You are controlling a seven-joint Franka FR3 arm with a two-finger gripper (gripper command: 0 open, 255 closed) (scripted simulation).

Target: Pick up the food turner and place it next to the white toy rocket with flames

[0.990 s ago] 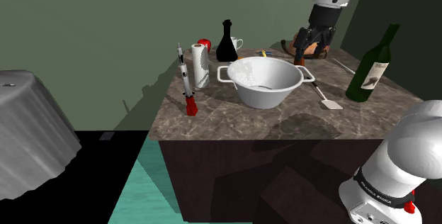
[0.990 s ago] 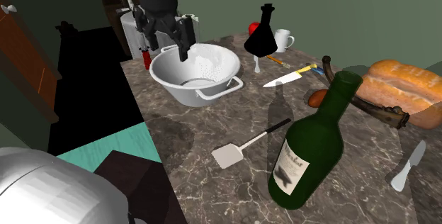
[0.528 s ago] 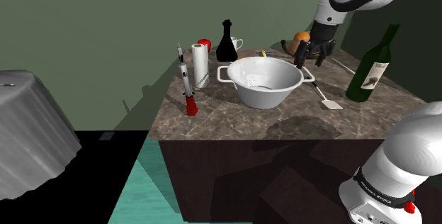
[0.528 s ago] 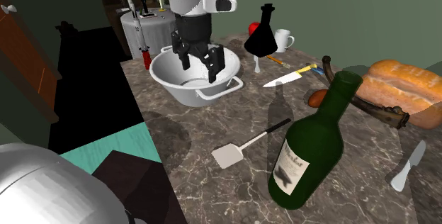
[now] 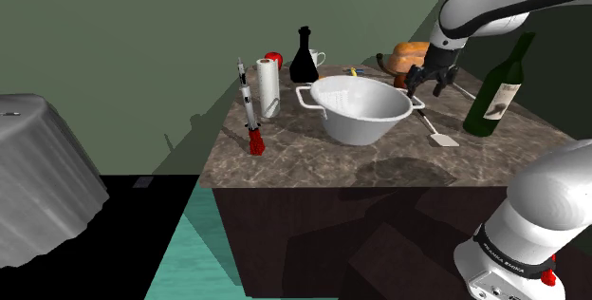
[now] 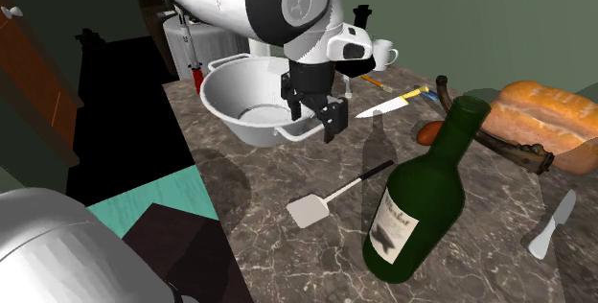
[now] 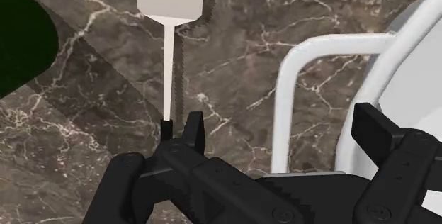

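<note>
The food turner (image 5: 437, 132) lies flat on the marble counter, its pale blade (image 6: 308, 211) toward the front edge and its dark handle pointing at the white colander (image 5: 356, 127). My gripper (image 5: 427, 87) hangs open just above the handle end, beside the colander's looped handle (image 7: 282, 109). In the wrist view the turner (image 7: 168, 59) runs straight ahead from beside the left black finger, with nothing clasped. The white toy rocket (image 5: 249, 108) with red flames stands at the counter's far corner, on the colander's other side, and appears again as the rocket (image 6: 194, 57).
A green wine bottle (image 6: 422, 196) stands close by the turner. Behind are a black flask (image 5: 304, 59), a paper roll (image 5: 268, 87), a mug (image 6: 383, 54), a kitchen knife (image 6: 391, 105), bread (image 6: 546, 114) and a butter knife (image 6: 551, 224). The counter edge (image 5: 313, 186) drops to the floor.
The arm has swung off the colander and come down by its handle, over the turner's handle end. The fingers stay open. The turner has not moved.
</note>
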